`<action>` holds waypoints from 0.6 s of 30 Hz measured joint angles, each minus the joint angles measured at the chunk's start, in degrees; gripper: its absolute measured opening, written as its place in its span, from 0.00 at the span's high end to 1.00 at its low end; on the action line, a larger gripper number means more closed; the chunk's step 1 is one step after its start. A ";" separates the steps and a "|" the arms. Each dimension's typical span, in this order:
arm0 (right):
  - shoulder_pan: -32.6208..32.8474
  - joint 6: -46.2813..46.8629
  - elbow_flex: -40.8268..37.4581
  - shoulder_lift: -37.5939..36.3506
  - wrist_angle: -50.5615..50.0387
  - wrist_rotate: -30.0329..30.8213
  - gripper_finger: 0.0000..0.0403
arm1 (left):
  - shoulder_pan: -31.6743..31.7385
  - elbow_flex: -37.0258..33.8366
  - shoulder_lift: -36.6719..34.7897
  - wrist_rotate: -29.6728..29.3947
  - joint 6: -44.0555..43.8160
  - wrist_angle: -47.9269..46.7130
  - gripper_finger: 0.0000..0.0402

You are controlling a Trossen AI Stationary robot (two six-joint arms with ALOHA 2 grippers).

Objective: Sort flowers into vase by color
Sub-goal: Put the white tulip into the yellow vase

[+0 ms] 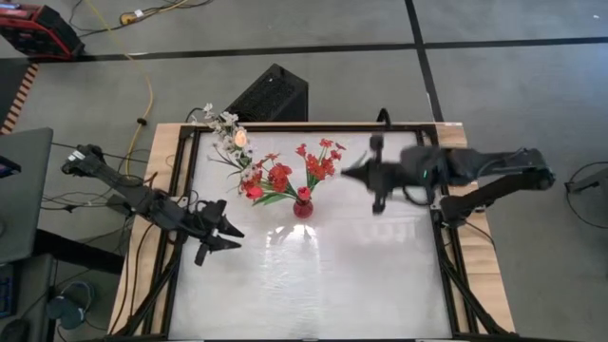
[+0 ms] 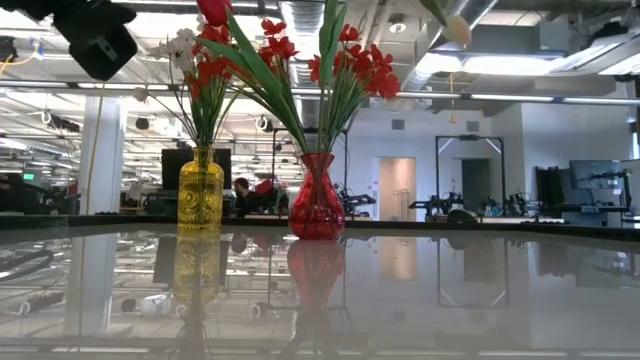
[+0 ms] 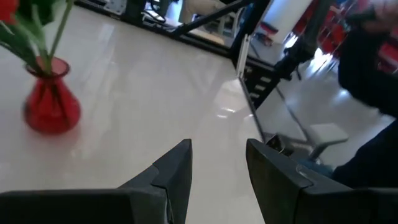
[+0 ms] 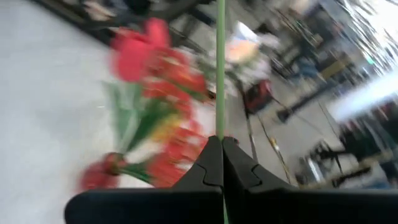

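A red vase (image 1: 302,206) (image 2: 316,205) stands mid-table with red cluster flowers (image 1: 318,161). Left of it, a yellow vase (image 2: 200,195) holds red clusters (image 1: 277,174) and white sprays (image 1: 223,123). My right gripper (image 1: 347,173) (image 4: 222,146) hangs high to the right of the red vase, shut on a green flower stem (image 4: 220,93); its head lies outside the wrist view. A pale peach bud (image 2: 457,30) shows at the top of the low view; whether it belongs to that stem I cannot tell. My left gripper (image 1: 233,235) (image 3: 217,168) is open with nothing in it, near the table's left edge. My right gripper pinches the green stem (image 4: 220,127) between its two shut fingers. The fingers reach nearly level from the table's right side, and the stem runs across their tips. It is lifted clear of the table.
The glossy white tabletop (image 1: 313,275) has free room on the near side of the vases. A black frame (image 1: 446,237) runs along its edges. A black box (image 1: 271,95) sits beyond the far edge.
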 joint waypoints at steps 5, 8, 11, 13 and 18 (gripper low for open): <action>12.14 -5.93 0.00 4.23 -2.74 9.91 0.96 | 0.00 0.00 5.15 2.75 -4.79 6.04 0.65; 18.40 -6.62 0.00 7.46 -5.48 15.67 0.96 | -0.02 0.00 9.33 3.67 -7.52 9.17 0.65; 23.54 -4.32 0.00 10.85 -7.15 16.79 0.96 | -0.02 0.00 14.83 3.68 -10.07 13.33 0.65; 26.38 -2.93 0.00 13.41 -7.56 16.86 0.96 | -0.01 0.00 18.88 3.76 -11.54 16.43 0.65; 31.51 -3.23 0.00 21.65 -8.51 16.81 0.96 | 0.07 0.00 28.28 5.18 -15.62 26.47 0.65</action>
